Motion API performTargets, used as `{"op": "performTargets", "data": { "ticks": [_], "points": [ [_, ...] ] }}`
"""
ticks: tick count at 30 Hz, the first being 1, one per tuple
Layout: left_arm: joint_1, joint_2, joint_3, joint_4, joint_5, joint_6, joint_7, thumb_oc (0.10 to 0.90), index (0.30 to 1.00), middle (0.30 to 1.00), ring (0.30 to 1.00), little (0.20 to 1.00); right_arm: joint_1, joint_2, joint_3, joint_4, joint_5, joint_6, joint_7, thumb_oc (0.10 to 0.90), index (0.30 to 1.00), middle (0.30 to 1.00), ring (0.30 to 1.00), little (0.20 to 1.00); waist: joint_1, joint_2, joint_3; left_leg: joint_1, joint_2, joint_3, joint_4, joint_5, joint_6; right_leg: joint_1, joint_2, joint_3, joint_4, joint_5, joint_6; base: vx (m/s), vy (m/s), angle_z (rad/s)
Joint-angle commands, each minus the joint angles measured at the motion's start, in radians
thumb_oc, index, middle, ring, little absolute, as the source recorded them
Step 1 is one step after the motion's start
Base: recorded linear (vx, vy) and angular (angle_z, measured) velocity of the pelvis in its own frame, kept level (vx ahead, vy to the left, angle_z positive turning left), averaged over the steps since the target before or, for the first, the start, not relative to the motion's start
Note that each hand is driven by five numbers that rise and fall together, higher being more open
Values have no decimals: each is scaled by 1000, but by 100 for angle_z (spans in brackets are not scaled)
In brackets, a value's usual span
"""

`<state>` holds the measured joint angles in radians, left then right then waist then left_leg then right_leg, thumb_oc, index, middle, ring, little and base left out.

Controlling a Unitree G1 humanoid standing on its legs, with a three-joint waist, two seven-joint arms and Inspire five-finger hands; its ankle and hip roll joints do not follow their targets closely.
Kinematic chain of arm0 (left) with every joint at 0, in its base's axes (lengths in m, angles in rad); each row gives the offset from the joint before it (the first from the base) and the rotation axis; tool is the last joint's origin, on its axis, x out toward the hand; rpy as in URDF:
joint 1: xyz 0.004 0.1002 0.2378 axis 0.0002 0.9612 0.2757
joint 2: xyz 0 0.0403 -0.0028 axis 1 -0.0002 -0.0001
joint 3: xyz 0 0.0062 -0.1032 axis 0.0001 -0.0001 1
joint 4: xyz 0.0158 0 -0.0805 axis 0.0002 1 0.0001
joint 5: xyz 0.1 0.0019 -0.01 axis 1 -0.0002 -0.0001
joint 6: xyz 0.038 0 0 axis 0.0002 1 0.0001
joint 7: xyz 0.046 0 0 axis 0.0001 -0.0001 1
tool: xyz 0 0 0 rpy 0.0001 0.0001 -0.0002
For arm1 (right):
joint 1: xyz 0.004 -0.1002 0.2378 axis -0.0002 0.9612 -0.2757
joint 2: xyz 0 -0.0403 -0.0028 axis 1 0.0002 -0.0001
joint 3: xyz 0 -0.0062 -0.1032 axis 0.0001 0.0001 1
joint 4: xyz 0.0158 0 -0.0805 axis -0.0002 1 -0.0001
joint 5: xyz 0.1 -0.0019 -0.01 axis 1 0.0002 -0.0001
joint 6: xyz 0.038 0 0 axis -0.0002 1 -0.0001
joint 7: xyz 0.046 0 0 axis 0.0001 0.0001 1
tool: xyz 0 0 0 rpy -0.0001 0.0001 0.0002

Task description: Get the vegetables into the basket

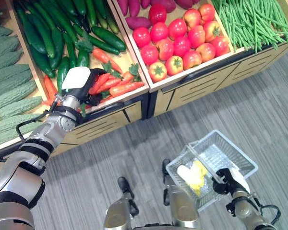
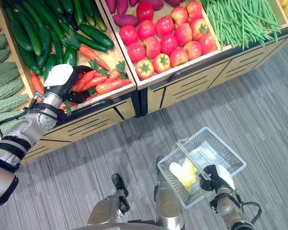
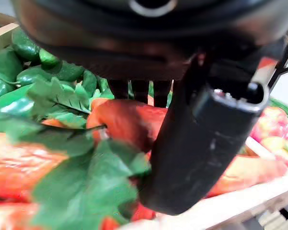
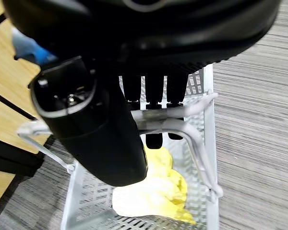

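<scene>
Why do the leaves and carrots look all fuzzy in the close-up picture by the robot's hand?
In the left wrist view the camera sits very close, so the green leaves and carrots nearest it blur, while the left hand looks sharper. In the left eye view the same carrots look crisp, and so does the basket.

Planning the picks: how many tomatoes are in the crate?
16 tomatoes, all clustered in the front part of the middle crate, just before the purple sweet potatoes. Any underneath would be hidden.
</scene>
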<state>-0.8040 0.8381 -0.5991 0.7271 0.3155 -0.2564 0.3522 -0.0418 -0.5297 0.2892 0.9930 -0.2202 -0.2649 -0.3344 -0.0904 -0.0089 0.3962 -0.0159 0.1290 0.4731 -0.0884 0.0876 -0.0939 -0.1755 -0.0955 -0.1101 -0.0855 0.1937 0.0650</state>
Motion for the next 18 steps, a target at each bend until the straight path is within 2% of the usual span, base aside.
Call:
{"op": "performTargets", "data": {
  "ticks": [1,6,13,18],
  "points": [
    [-91,-7,6,45,21,-16,23,400,300,300,300,300,19,-51,6,-36,-12,-45,-63,400,300,300,300,300,6,-2,-54,45,58,-44,1,-16,-68,26,-53,37,93,-120,113,0,0,0],
    [-88,-5,13,44,38,-7,41,400,300,300,300,300,6,-36,26,-15,-21,-44,-72,400,300,300,300,300,5,-7,-55,58,61,-33,1,-17,-70,30,-52,45,95,-119,111,-3,3,-1],
    [-73,-27,76,42,18,-1,100,400,300,300,300,300,9,-17,25,0,-7,-45,-78,400,300,300,300,300,0,-24,-64,79,59,-24,1,-22,-71,39,-53,53,97,-120,108,-17,3,-4],
    [-71,-40,174,55,-53,-5,192,400,300,300,300,300,31,1,28,12,9,-51,-73,400,300,300,300,300,-6,-42,-80,97,56,-20,1,-28,-71,51,-57,53,99,-123,108,-9,0,-5]
  ]
}}
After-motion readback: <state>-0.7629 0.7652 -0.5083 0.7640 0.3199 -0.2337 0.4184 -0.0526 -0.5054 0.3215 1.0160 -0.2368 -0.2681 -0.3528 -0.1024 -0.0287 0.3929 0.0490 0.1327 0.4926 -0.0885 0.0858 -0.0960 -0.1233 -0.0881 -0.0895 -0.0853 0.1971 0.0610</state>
